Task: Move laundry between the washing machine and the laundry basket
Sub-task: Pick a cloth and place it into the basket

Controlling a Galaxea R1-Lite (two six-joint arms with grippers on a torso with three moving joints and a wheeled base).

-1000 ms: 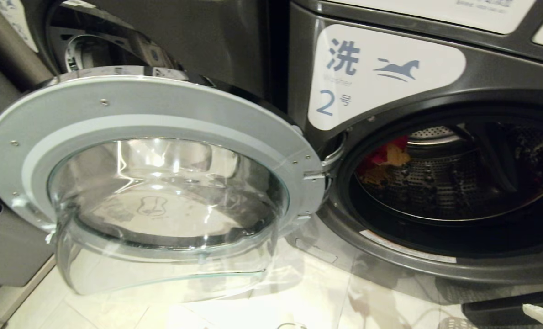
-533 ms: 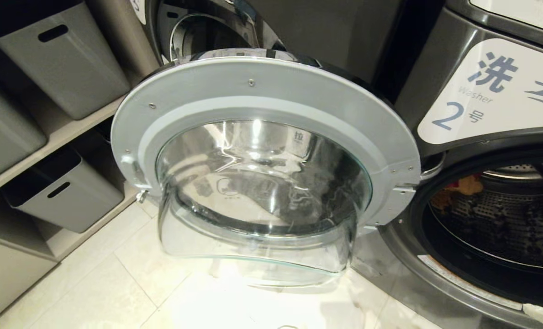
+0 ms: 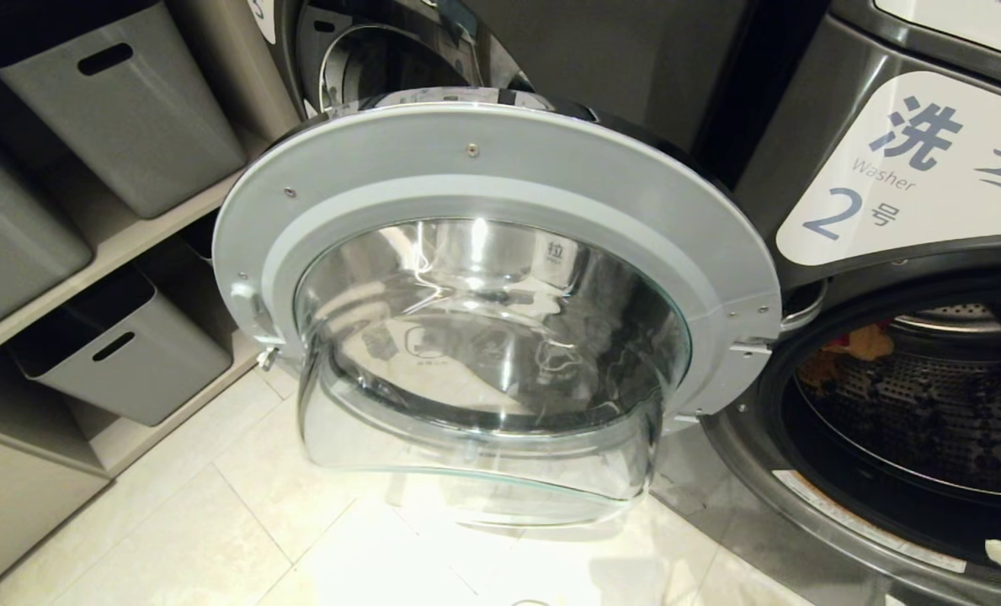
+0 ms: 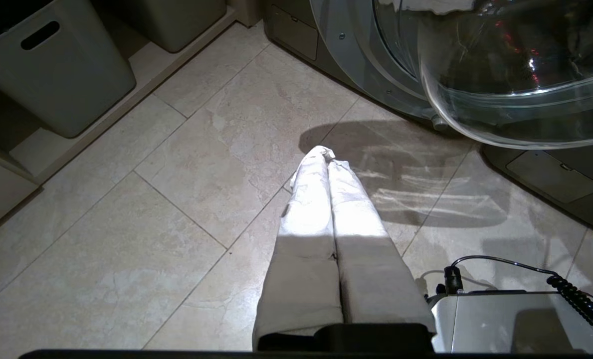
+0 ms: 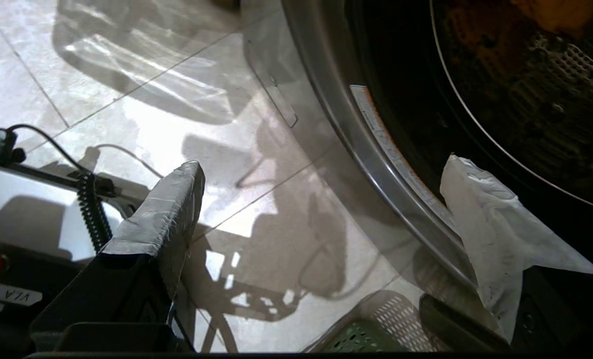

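Presently: one washing machine [image 3: 904, 168] marked 2, round door [image 3: 500, 286] swung wide; red and mustard laundry [image 3: 845, 349] deep in its drum. One green laundry basket [image 5: 371, 334] on the floor below the right gripper [image 5: 321, 179], jaws wide, empty. Left gripper [image 4: 326, 164], jaws pressed together over tiles. Three grey bins [image 3: 121, 93] shelved

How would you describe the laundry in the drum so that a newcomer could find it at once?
Start at the dark grey washing machine labelled "Washer 2", its round door swung open. Inside the perforated drum, at its upper left, sits the laundry: soft mustard-yellow and red cloth against bare metal.
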